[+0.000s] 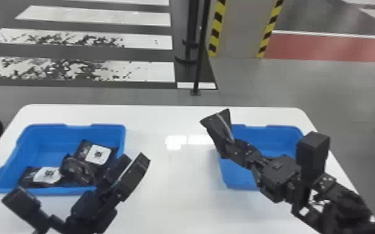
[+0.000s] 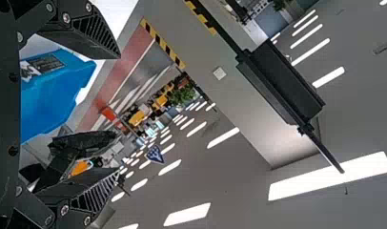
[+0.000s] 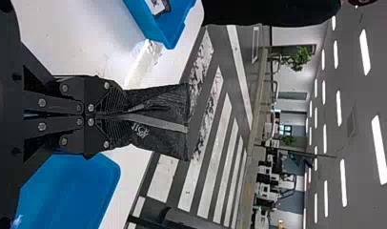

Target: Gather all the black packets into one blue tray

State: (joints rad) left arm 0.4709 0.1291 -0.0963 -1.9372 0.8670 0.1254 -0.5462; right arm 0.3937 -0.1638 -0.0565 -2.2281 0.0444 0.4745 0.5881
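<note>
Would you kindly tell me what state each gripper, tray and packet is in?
Left gripper: jaws open, holding nothing.
Right gripper: jaws shut on a packet.
Held packet: pinched at one end, other end free in the air.
Left tray: open-topped, holding packets.
Labelled packets: lying in left tray, white labels showing.
Middle packet: crumpled, between them.
Right tray: open-topped, partly hidden by the right arm.
</note>
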